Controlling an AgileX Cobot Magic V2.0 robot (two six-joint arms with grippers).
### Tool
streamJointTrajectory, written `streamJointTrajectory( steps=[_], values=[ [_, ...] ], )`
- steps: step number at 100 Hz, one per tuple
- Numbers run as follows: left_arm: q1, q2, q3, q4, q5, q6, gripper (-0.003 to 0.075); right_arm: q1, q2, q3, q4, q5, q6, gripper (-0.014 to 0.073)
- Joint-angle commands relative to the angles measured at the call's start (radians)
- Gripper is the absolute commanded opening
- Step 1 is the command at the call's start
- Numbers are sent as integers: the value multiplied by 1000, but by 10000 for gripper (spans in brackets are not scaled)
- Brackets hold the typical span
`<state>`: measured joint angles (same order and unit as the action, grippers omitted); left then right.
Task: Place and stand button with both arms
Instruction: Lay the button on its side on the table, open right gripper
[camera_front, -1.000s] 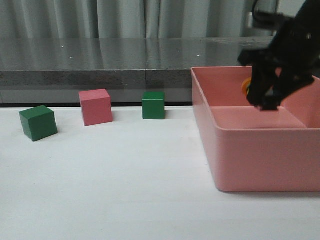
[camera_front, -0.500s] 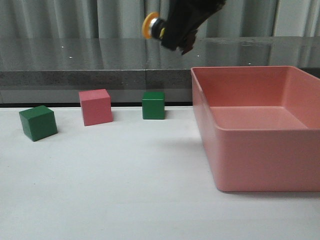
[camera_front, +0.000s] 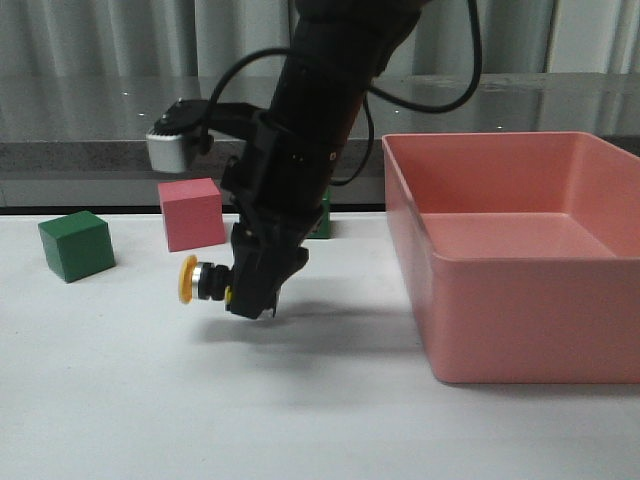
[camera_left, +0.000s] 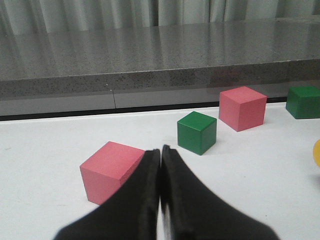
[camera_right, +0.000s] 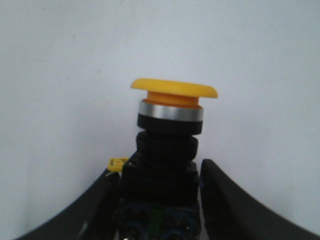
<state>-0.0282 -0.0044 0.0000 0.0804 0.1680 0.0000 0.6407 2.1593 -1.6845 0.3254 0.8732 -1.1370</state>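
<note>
The right gripper (camera_front: 252, 296), clamped on the sideways button (camera_front: 198, 280), hangs left of the pink bin (camera_front: 520, 300), cubes behind; the left gripper (camera_left: 161, 160) is closed, empty.

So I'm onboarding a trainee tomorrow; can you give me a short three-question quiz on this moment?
1. True or false: the button is standing upright on the table.
2. Which tool holds the button: A) left tool B) right tool?
3. Fill in: the button's cap is ____.

Key: 1. False; it is held sideways, cap pointing toward the green cube. 2. B; the left tool is shut with nothing in it. 3. Yellow.
</note>
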Motion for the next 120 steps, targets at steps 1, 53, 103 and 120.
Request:
streamJointTrajectory(
  steps=[1,53,103,120],
  values=[
    [3,-31,45,-6,-75,-7,-19,5,-37,-34,19,-49,-20,38],
    [3,-31,45,-6,-75,-7,-19,5,-13,-48,19,10,6,666],
    [3,-31,45,-6,-75,-7,-19,-19,-144,-379,-105,441,391,528],
    [3,-31,45,-6,-75,-7,-19,-101,-259,-382,-124,456,505,272]
  ],
)
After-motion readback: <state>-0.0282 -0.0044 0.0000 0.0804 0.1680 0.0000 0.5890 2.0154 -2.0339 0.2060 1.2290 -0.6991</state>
